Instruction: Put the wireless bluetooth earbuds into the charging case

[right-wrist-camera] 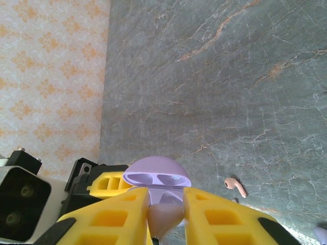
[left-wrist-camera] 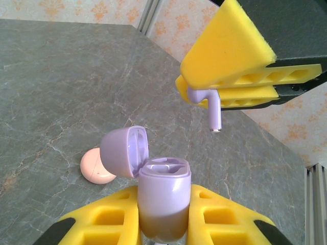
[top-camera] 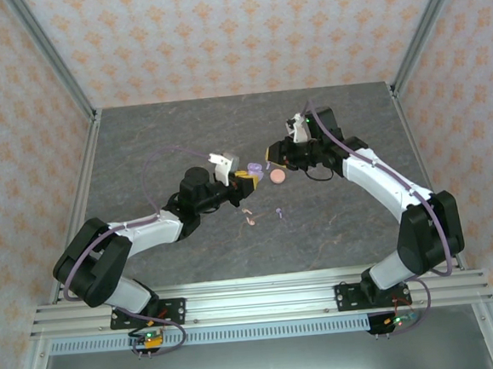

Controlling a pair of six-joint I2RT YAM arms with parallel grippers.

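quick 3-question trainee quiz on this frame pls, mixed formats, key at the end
1. Multiple choice: the left gripper has its jaws shut on:
A) a pink earbud
B) the open lilac case
C) nothing
2. Fill in: the earbud pinched by the right gripper is ___ in colour.
3. True or false: that earbud already sits in the lilac case.

Key: 1 B; 2 lilac; 3 false. The earbud is in the right jaws, held apart from the case's open top.
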